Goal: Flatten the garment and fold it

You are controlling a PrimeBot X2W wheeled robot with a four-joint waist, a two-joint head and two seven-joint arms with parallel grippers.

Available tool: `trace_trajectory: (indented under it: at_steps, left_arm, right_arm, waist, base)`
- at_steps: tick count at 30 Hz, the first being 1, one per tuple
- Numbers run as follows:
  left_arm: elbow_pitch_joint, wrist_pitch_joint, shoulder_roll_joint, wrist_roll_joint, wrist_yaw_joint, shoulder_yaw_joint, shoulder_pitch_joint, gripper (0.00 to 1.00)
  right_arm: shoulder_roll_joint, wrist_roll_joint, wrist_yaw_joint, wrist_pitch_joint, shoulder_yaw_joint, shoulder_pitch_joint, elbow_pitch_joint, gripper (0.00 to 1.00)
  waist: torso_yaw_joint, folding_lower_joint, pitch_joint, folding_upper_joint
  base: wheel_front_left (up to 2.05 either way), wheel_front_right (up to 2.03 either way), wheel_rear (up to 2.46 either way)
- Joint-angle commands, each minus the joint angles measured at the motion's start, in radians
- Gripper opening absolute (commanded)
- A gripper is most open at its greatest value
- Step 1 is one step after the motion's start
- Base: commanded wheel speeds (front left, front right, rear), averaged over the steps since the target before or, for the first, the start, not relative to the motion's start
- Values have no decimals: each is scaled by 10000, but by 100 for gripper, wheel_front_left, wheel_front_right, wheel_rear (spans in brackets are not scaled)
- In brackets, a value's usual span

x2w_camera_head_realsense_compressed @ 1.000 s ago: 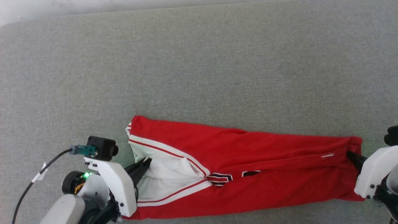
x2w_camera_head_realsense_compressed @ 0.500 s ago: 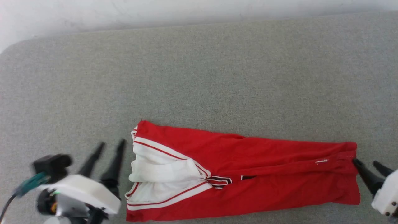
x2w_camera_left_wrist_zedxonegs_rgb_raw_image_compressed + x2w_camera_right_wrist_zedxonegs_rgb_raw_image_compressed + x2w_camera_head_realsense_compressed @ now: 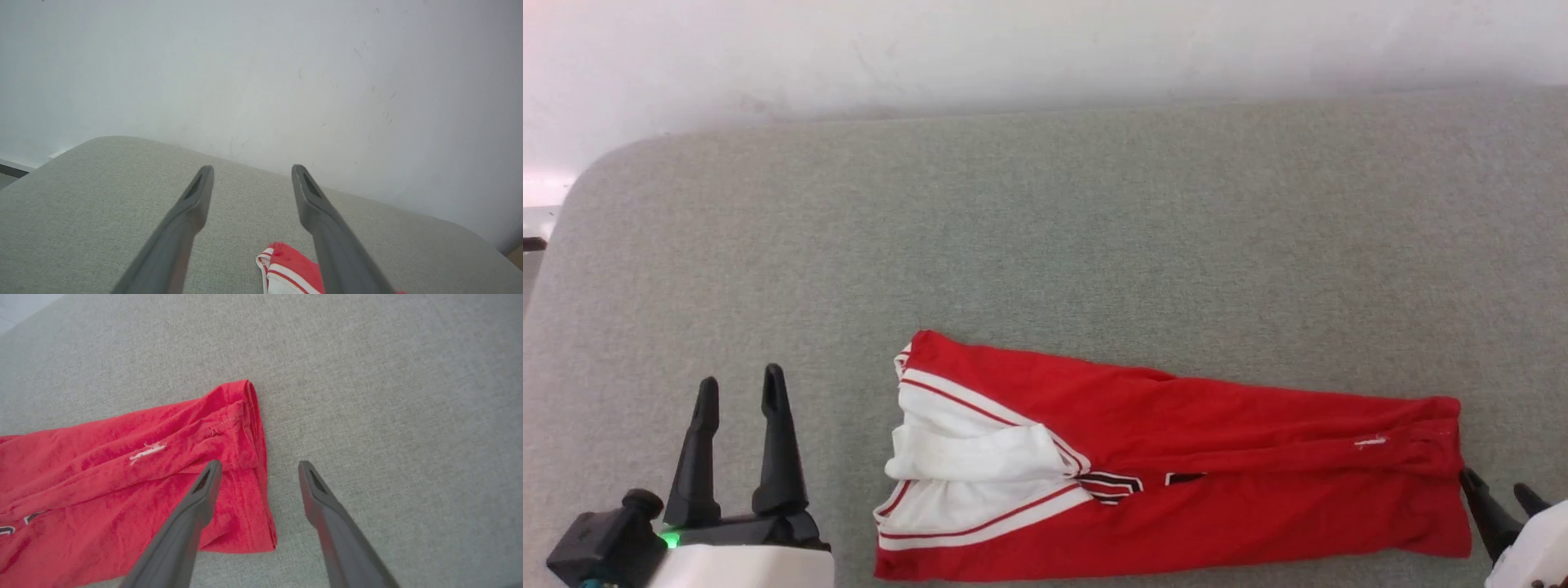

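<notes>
The garment [image 3: 1176,465], a red jersey with white striped-trim sleeves, lies folded into a long band across the grey surface, sleeves at its left end, hem at its right. My left gripper [image 3: 741,384] stands open and empty well to the left of the sleeve end; a corner of the garment [image 3: 286,265] peeks between its fingers in the left wrist view. My right gripper [image 3: 1494,482] is open just off the hem at the lower right, holding nothing. In the right wrist view my right gripper [image 3: 258,467] straddles the hem edge of the garment [image 3: 122,473].
The grey padded surface [image 3: 1094,229] stretches wide beyond the jersey and ends at a white wall [image 3: 1013,49] at the back. Its rounded left corner [image 3: 596,180] drops off to the floor.
Both grippers have let go of the garment and opened, then drawn back from its ends. The head camera has tilted up, bringing the wall into view.
</notes>
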Motion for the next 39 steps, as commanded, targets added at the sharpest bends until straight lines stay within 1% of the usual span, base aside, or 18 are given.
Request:
trace_trajectory:
  at_steps: [1,6,12,16,17,18,20,23,30,34,39]
  left_arm:
    - [-32,-51,-30,144,-64,44,104,100]
    - [-31,-54,-89,640,-283,80,85,100]
    - [17,-54,-69,765,-426,24,-74,100]
    - [33,-23,-39,760,-459,-28,-234,100]
    - [31,-2,-29,758,-470,-49,-285,100]
    - [32,22,-19,756,-475,-66,-334,100]
    - [28,63,-3,754,-483,-97,-435,100]
    - [13,88,13,748,-492,-129,-564,100]
    - [72,117,-22,682,-499,-220,-733,100]
    - [168,119,-36,669,-479,-259,-742,100]
    - [252,142,31,738,-438,-292,-659,100]
  right_arm:
    - [32,-79,-7,-96,-31,35,112,100]
    - [4,-253,-7,-355,8,-265,902,100]
    - [-155,-423,-7,-501,106,-864,1777,100]
    - [-267,-493,-7,-364,169,-1253,2257,100]
    - [-303,-466,-7,-202,224,-1317,2377,45]
    - [-309,-427,-7,-132,214,-1400,2427,0]
    - [-328,-314,-7,282,378,-1461,2472,0]
    - [-359,-283,-7,495,291,-1555,2257,0]
    - [-403,-529,-7,496,-89,-1711,1814,0]
    - [-489,-702,-7,405,-505,-1853,1755,0]
    - [-866,-1258,-7,418,-1459,-2037,1875,0]
  waist:
    - [132,1,-83,0]
    - [346,1,14,0]
    - [514,1,370,0]
    - [572,1,655,0]
    - [595,1,731,0]
    - [609,1,801,0]
    - [631,1,932,0]
    - [635,1,1083,0]
    - [576,1,1140,0]
    - [524,1,1026,0]
    - [474,1,766,0]
  base:
    - [0,0,0]
    - [0,0,0]
    - [0,0,0]
    - [0,0,0]
    - [0,0,0]
    - [0,0,0]
    - [0,0,0]
    - [0,0,0]
    - [0,0,0]
    - [0,0,0]
    - [0,0,0]
